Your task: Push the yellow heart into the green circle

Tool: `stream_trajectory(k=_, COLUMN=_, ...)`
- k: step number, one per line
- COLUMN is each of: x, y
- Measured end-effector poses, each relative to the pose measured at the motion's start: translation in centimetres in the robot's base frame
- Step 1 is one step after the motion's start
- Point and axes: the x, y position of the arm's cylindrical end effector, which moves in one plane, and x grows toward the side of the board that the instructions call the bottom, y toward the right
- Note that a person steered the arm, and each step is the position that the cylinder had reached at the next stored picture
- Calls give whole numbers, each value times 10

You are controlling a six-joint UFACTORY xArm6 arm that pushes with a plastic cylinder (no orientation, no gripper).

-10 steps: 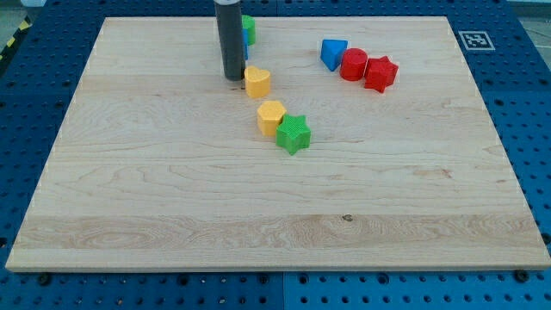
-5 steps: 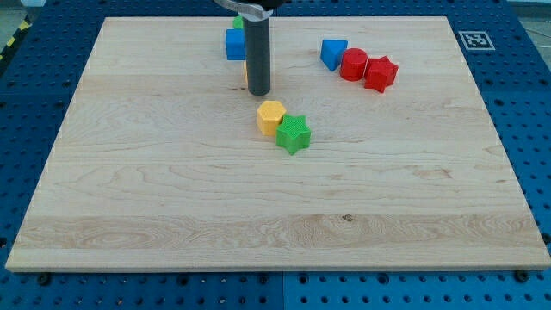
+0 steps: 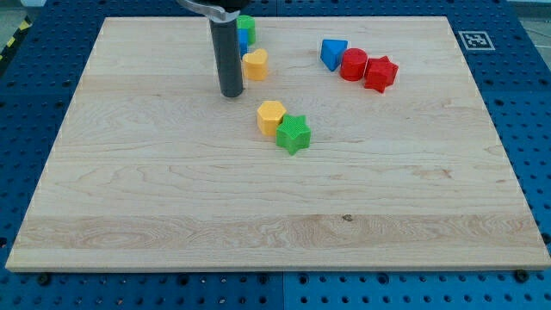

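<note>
Yellow heart (image 3: 255,64) sits near view's top centre of wooden bench (image 3: 129,189), just below green circle (image 3: 247,27), small gap between them. Blue block (image 3: 242,38) mostly hidden behind rod, shape unclear. My tip (image 3: 231,94) rests on bench just left of and below heart, apart from it. No claw on this arm, only rod. Yellow hexagon (image 3: 270,115) touches green star (image 3: 294,133) mid-bench. Blue triangle (image 3: 333,52), red cylinder (image 3: 353,65), red star (image 3: 380,73) cluster at upper right.

Yellow heart (image 3: 255,65) nearer green circle (image 3: 247,26)
</note>
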Motion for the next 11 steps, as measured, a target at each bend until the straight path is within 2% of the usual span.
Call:
stream_trajectory(k=2, x=-37, y=6)
stream_trajectory(k=4, x=-39, y=52)
stream_trajectory(k=5, x=-17, y=49)
stream_trajectory(k=7, x=-29, y=93)
stream_trajectory(k=10, x=-75, y=67)
stream_trajectory(k=11, x=-78, y=69)
